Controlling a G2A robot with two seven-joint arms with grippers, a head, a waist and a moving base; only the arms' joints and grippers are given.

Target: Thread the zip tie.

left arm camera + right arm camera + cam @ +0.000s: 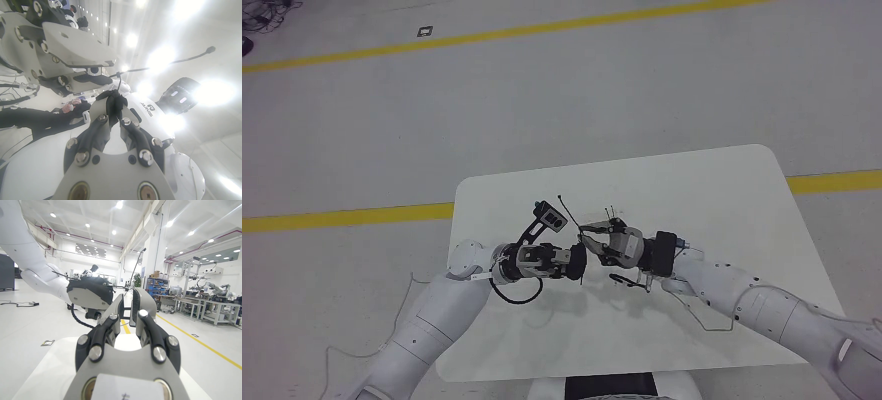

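My left gripper (pixel 115 101) is clamped on the black zip tie (pixel 170 62), held in the air above the white table (pixel 722 190), its long strap sticking out free. My right gripper (pixel 129 300) stands close by, fingers apart. The tie looks light, thin, springy and slick. I'd pinch the free strap near its end, flat sides against the pads.
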